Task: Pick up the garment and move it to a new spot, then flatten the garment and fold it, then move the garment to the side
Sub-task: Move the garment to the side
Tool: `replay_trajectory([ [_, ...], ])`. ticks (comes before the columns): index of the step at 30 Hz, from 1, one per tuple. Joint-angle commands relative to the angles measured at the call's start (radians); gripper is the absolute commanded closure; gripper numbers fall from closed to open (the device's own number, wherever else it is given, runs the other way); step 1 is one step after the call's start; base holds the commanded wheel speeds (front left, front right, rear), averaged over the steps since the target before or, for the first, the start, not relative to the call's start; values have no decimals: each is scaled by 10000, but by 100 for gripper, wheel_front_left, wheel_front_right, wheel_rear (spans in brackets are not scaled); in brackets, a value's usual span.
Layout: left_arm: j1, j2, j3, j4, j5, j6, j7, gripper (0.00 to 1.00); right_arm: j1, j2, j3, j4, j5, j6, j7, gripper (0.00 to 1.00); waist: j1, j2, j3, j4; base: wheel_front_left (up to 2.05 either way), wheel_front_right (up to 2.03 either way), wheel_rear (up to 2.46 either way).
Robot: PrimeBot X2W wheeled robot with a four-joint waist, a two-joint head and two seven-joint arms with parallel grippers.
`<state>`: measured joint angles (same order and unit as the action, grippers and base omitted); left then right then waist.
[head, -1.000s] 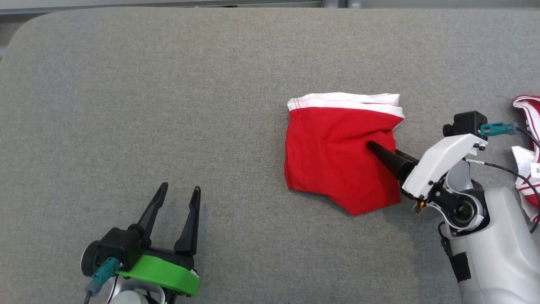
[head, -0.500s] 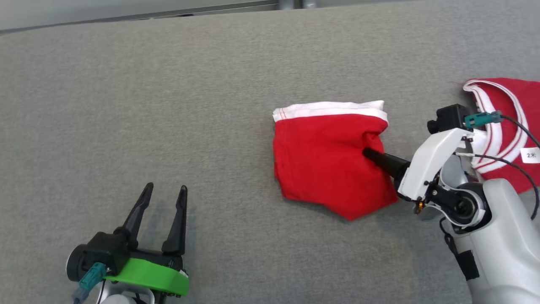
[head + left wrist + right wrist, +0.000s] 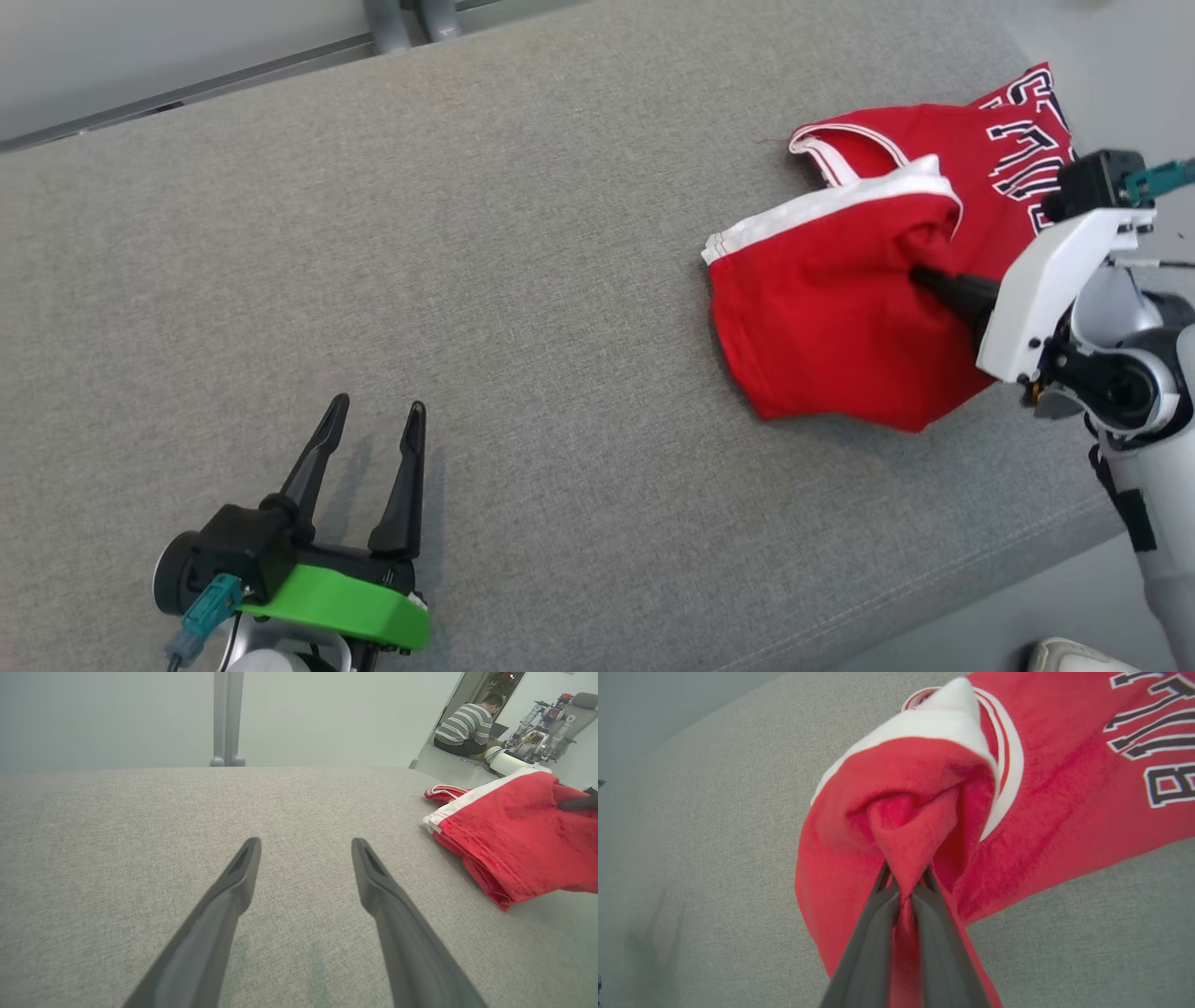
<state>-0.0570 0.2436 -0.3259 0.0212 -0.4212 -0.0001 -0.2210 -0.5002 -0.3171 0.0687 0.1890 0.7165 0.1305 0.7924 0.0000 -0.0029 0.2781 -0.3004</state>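
Note:
The garment is a folded red piece with a white band along its far edge, held up over the right of the grey padded table. My right gripper is shut on a pinched fold of it, and the cloth bunches and lifts around the fingertips. In the right wrist view the right gripper has red cloth squeezed between its two fingers. My left gripper stands open over bare table at the lower left, holding nothing. The left wrist view has the left gripper with the garment off to its right.
A second red jersey with dark lettering lies at the table's far right corner, partly under the garment's right edge. The table's front right edge drops to the floor. A person sits far behind, next to another machine.
My right gripper has shut on the garment and lifted it and carried it right, over the lettered jersey. The head camera has turned right. My left gripper stays open but has moved.

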Motion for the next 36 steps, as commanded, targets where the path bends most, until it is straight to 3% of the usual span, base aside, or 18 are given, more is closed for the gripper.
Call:
replay_trajectory([
  [1, -54, 55, 17, -35, -5, 49, 68, 0, -474, -165, 131, -95, -197, 4, 79, 100, 0, 29, 305, -329, 0, 0, 0],
  [10, -280, 247, 92, -141, -66, 44, 241, 0, -1632, -1568, 210, 40, -958, 4, 671, 100, 0, 29, 876, 486, 0, 0, 0],
  [16, -462, 163, -29, -156, -98, -2, 229, 0, -1989, -2657, 328, 472, -1549, 3, 53, 100, 0, 29, 1232, 993, 0, 0, 0],
  [24, -592, 165, -62, 7, -115, -9, 153, 0, -2645, -2550, 243, 899, -1078, 3, -667, 100, 0, 29, 1266, 1250, 0, 0, 0],
  [36, -418, 327, -2, 3, -210, 76, 153, 0, -2021, -3116, -223, 1923, -1202, 3, -1034, 100, 0, 29, 1354, 1134, 0, 0, 0],
])
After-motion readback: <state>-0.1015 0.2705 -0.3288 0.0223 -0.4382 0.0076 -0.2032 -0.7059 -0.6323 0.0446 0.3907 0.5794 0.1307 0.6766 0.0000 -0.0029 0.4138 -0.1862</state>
